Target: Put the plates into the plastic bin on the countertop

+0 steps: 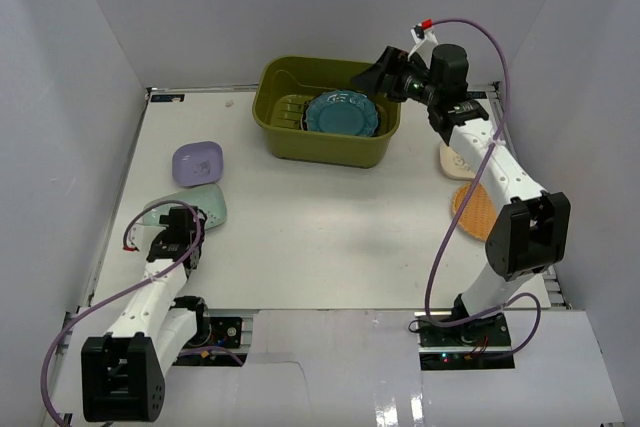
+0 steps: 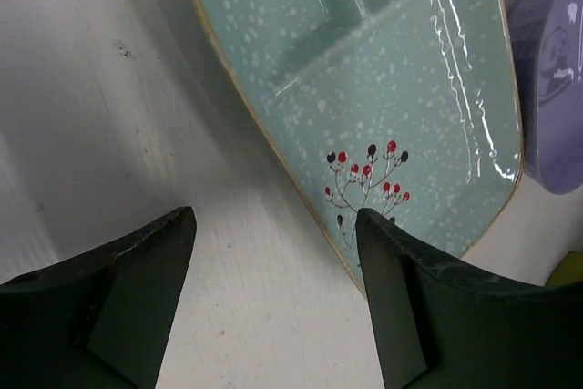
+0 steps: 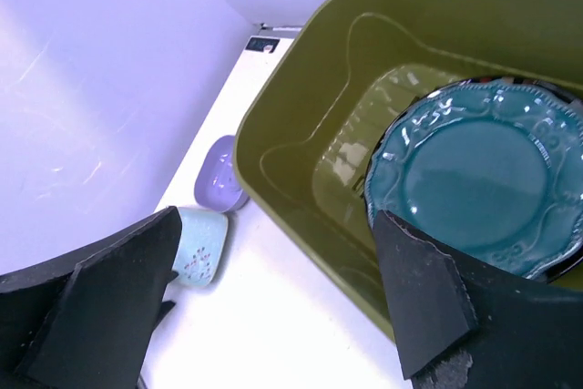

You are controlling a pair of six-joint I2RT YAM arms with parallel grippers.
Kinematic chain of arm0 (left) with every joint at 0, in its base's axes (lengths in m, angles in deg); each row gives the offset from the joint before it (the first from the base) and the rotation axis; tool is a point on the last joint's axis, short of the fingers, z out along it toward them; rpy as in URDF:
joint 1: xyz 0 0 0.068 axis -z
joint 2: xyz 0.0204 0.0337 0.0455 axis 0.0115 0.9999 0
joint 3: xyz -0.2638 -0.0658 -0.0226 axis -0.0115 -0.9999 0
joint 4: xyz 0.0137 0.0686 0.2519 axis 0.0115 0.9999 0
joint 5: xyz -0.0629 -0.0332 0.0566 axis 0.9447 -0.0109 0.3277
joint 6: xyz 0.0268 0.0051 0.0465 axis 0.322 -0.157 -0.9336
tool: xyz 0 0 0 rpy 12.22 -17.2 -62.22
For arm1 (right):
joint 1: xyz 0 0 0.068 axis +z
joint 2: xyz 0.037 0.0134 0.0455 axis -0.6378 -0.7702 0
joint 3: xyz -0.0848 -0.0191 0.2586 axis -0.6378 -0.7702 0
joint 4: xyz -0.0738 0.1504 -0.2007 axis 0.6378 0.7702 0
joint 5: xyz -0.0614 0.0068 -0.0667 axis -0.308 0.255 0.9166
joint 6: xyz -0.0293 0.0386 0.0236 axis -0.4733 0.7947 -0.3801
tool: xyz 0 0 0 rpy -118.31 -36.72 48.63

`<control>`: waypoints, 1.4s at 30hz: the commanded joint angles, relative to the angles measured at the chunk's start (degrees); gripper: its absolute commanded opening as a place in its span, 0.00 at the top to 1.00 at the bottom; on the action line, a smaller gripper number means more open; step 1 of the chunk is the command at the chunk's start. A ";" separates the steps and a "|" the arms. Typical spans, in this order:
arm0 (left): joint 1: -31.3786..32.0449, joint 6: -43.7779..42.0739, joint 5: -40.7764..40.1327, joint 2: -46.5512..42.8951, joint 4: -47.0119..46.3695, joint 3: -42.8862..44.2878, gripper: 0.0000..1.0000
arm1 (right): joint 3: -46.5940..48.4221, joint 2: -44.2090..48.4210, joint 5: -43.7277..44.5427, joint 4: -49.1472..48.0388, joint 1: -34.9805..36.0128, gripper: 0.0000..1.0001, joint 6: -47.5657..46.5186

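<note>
The olive-green plastic bin (image 1: 325, 137) (image 3: 301, 161) stands at the back of the white countertop (image 1: 320, 227). A teal scalloped plate (image 1: 342, 113) (image 3: 483, 184) lies inside it on top of a dark-rimmed one. My right gripper (image 1: 385, 77) (image 3: 278, 218) hovers open and empty over the bin's right end. A mint round-cornered oblong plate (image 1: 195, 205) (image 2: 383, 88) lies flat at the left, next to a lavender plate (image 1: 197, 162) (image 2: 556, 97). My left gripper (image 1: 183, 219) (image 2: 273, 225) is open and low at the mint plate's near edge, its right finger over the rim.
An orange woven-look plate (image 1: 472, 209) and a cream plate (image 1: 452, 160) lie at the right, partly under the right arm. White walls close in the countertop on three sides.
</note>
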 commanded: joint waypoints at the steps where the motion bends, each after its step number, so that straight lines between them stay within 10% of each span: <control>1: -0.97 1.26 2.19 2.26 -4.32 -0.96 0.17 | -3.46 4.30 -2.19 -5.29 1.35 0.08 0.69; 9: -4.22 0.91 2.80 5.43 -8.55 -1.14 0.28 | -12.51 9.84 -1.75 -8.71 6.09 0.07 -0.28; 22: -4.58 -1.02 1.84 1.04 -2.40 -2.11 0.99 | -14.46 11.96 -0.61 -8.54 7.07 0.05 1.12; 30: -4.58 -7.16 2.62 -5.27 -0.19 -0.96 1.00 | -16.38 16.17 -1.40 -6.87 7.42 0.05 0.86; 42: -4.58 -20.88 25.55 -21.89 -3.89 -2.19 1.00 | -38.95 22.07 1.32 -9.15 20.94 0.09 -0.37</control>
